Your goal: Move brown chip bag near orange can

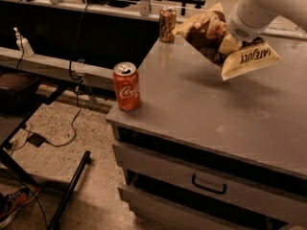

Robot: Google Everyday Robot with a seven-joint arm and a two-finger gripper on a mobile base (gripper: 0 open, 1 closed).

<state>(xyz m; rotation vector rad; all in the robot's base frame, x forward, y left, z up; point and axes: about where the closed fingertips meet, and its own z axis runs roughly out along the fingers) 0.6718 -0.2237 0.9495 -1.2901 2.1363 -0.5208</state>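
Crinkly glossy brown chip bag [209,32] in claw [229,43] above matt metal table [201,111].

The brown chip bag [207,32], crinkly with cream ends, hangs tilted in the air over the far edge of the table [192,109], clamped in the tool [231,43]. The orange can [167,24] stands upright at the far left corner, near the bag.
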